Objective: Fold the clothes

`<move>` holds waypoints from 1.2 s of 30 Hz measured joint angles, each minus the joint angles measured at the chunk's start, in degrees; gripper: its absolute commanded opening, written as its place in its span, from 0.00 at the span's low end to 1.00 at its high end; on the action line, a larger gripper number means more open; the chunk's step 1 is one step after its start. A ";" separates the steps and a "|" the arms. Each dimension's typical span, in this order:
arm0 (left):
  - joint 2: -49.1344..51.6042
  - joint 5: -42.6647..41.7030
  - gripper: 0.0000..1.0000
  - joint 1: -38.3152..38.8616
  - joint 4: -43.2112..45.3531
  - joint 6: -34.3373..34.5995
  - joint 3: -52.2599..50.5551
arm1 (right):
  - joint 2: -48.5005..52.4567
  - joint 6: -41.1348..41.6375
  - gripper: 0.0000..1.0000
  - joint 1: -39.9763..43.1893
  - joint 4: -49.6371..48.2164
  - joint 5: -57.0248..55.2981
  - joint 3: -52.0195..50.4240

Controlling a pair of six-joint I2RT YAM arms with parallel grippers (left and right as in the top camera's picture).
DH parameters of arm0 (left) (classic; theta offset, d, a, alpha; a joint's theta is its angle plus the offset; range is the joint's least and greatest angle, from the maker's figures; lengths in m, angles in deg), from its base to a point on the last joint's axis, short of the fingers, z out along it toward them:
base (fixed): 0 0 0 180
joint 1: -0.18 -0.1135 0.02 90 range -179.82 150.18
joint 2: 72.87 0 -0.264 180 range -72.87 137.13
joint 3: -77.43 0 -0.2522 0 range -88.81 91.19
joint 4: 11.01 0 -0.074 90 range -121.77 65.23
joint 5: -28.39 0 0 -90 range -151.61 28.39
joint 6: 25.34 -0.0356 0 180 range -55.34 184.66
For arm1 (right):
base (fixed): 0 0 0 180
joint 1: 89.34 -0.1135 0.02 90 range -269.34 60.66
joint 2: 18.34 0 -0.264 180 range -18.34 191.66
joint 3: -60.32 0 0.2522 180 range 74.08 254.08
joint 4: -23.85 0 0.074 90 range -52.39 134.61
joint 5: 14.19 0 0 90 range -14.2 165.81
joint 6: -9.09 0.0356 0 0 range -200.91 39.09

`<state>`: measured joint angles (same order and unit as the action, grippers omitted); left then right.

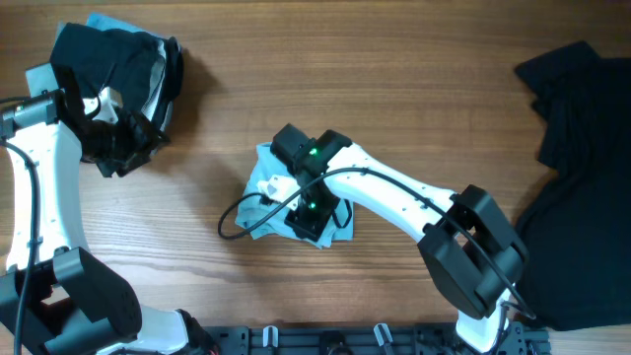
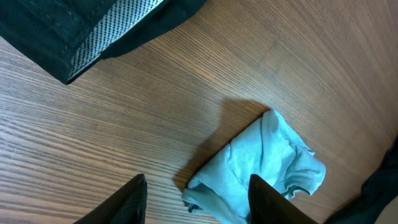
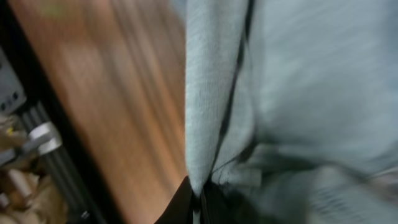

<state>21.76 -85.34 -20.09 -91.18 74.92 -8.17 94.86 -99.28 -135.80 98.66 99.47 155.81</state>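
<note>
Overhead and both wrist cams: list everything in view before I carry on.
Crumpled pale light-blue cotton garment: one, light blue, table centre, under the right gripper.
Heap of black garments: one heap, black, far-left corner; how many pieces, cannot tell.
Spread black garment: one, black, right edge, partly out of frame.
Black cable: one loop, black, beside the centre garment.
Wooden table: one, brown wood grain, under everything.
Left gripper: one, black fingers, open, empty, by the heap.
Right gripper: one, black, closed on a fold of the centre garment; view blurred.
</note>
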 measured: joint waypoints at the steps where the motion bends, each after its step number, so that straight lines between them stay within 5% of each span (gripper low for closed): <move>1: -0.02 -0.04 0.52 0.00 0.02 0.00 0.00 | 0.00 0.48 0.04 -0.44 2.01 0.07 0.00; 4: -0.02 -0.22 0.52 0.00 0.02 -0.13 0.00 | -0.11 2.12 0.06 -1.49 5.44 -0.13 -0.02; 6: -0.02 -0.22 0.52 0.00 0.02 -0.13 0.00 | -0.24 3.15 0.38 -2.19 7.28 -0.79 -0.02; 7: -0.02 -0.22 0.52 0.00 0.02 -0.13 0.00 | -0.28 3.91 0.47 -2.45 7.78 -1.07 -0.02; 13: -0.04 -0.22 0.63 0.00 0.02 -0.17 0.00 | -0.81 10.27 0.48 -2.89 6.54 -9.51 -0.04; 18: -0.04 -0.35 0.66 0.13 -0.79 -1.68 0.00 | -5.27 15.17 0.66 -0.24 -0.52 -11.87 0.00; 25: -0.04 -4.37 0.71 5.20 -1.25 -9.49 0.00 | -12.87 28.98 0.59 10.93 -5.95 -12.61 1.05; 30: -0.02 -5.29 0.72 12.48 -1.18 -13.25 0.00 | -10.93 34.27 0.59 16.06 -5.99 -12.83 1.07; 36: 1.44 -4.59 0.72 17.42 -1.07 -14.60 0.00 | -2.05 37.53 0.77 15.87 -9.53 -8.46 1.01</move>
<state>23.20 -89.93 -2.67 -92.25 60.32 -8.17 92.81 -61.75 -119.93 89.13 91.01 156.82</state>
